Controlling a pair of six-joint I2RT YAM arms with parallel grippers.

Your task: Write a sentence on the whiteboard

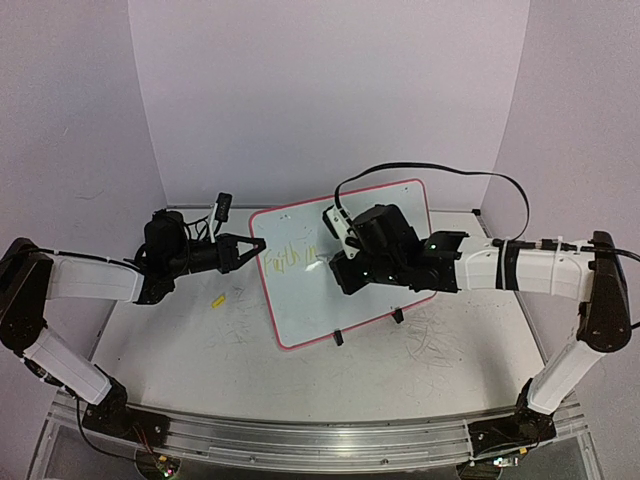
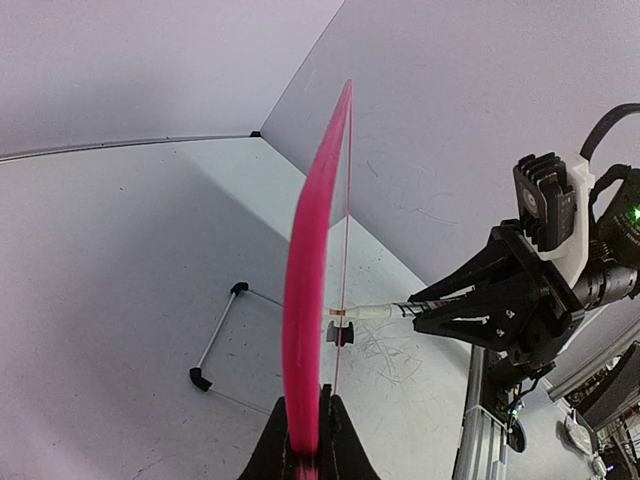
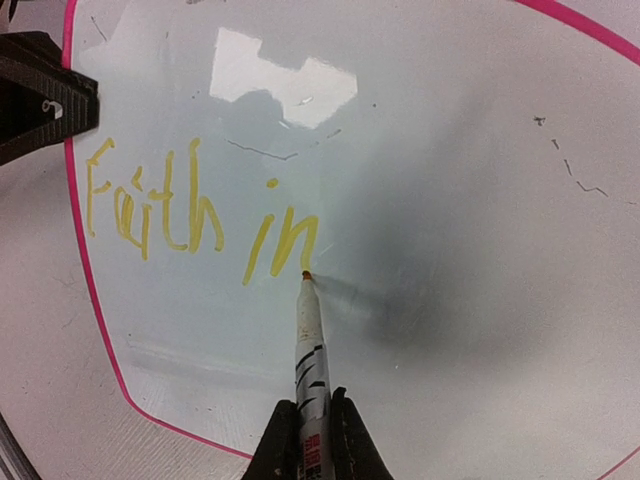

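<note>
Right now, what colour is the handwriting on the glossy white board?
Yellow-green handwriting on the pink-rimmed whiteboard; clearest in the right wrist view.

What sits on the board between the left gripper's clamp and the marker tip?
The yellow words "Faith in", written on the whiteboard. The right wrist view shows them running from the left gripper to the marker tip.

Standing whiteboard [image 1: 312, 300]; sentence [image 3: 195, 205] reads "Faith in".
</note>
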